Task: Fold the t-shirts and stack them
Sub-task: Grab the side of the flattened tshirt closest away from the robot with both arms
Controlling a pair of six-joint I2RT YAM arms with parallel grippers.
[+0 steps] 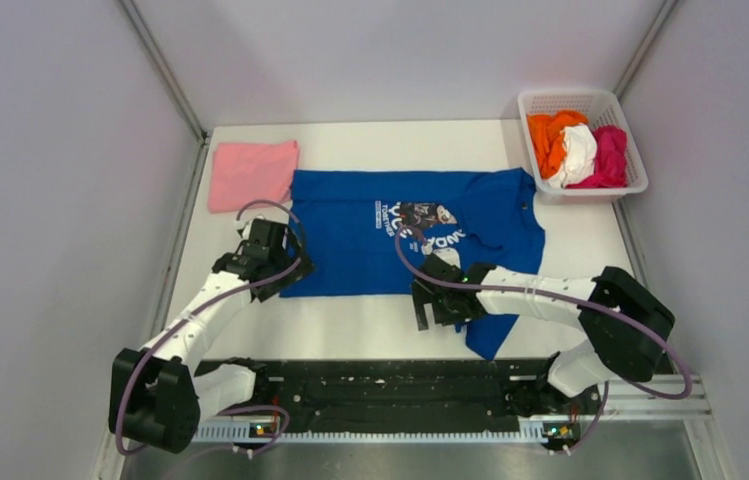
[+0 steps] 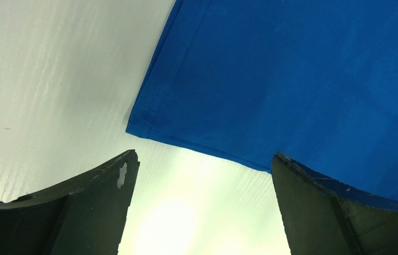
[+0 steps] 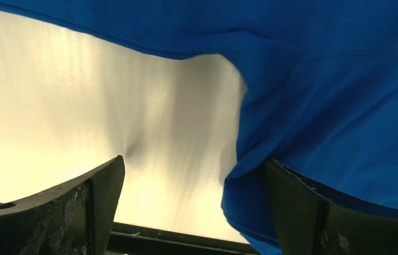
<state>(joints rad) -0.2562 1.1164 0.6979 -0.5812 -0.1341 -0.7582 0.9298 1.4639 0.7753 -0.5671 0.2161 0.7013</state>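
The royal-blue t-shirt [image 1: 350, 240] lies spread on the table with its print up; one sleeve hangs toward the near edge at the right. My left gripper [image 1: 285, 265] is open and empty at the shirt's near-left corner; in the left wrist view [image 2: 204, 156] the hem corner [image 2: 149, 125] lies just ahead of the open jaws. My right gripper [image 1: 435, 300] is open at the shirt's near hem. In the right wrist view [image 3: 194, 159] blue cloth [image 3: 319, 106] drapes against the right finger [image 3: 292, 212]. The folded pink t-shirt [image 1: 250, 172] lies at the far left.
A white lattice basket [image 1: 582, 100] at the far right holds orange [image 1: 550, 135], white [image 1: 578, 152] and magenta [image 1: 610, 155] shirts. Grey walls close in both sides. A black rail [image 1: 390, 385] runs along the near edge.
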